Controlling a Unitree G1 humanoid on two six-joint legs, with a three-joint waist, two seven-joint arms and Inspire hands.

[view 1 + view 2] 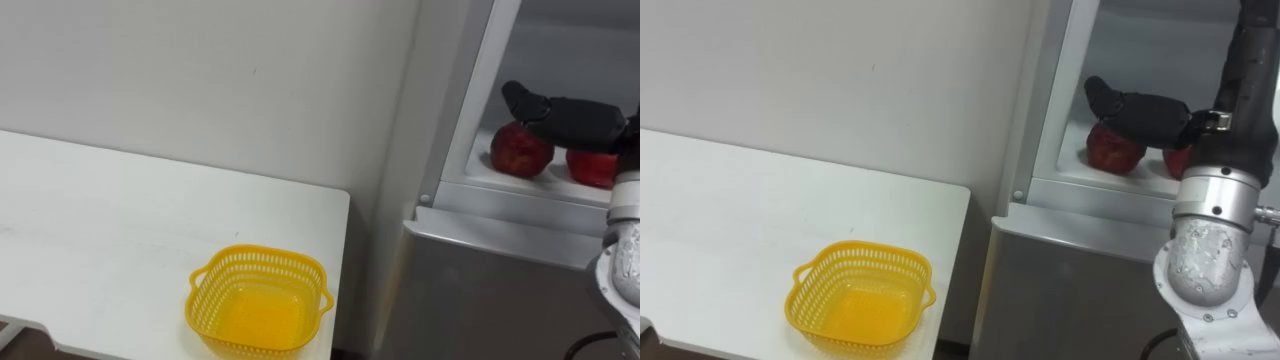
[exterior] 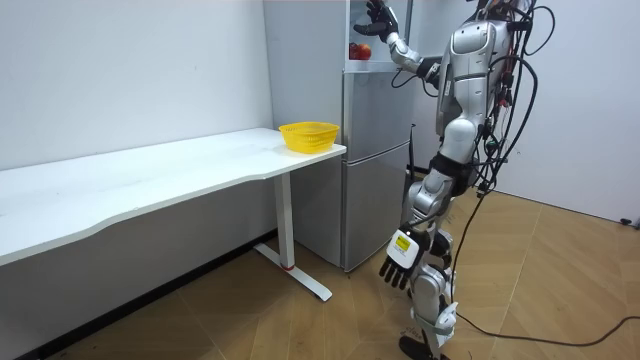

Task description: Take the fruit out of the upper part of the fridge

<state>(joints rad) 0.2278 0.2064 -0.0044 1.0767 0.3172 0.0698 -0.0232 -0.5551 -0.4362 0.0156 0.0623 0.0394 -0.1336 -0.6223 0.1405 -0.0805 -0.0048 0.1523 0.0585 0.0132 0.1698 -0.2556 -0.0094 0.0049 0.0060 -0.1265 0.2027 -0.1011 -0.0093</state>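
Right hand [image 1: 572, 118] spread open over left apple [image 1: 520, 152] on upper fridge shelf [image 1: 500, 182], 3 o'clock in eye view; nothing gripped. Apple judged firm, smooth, likely to roll: best wrapped around its widest part. Left hand [image 2: 398, 265] hung relaxed.

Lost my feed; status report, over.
Right robot hand open over left apple, ungrasped. Left robot hand open at side. Second apple close beside it.
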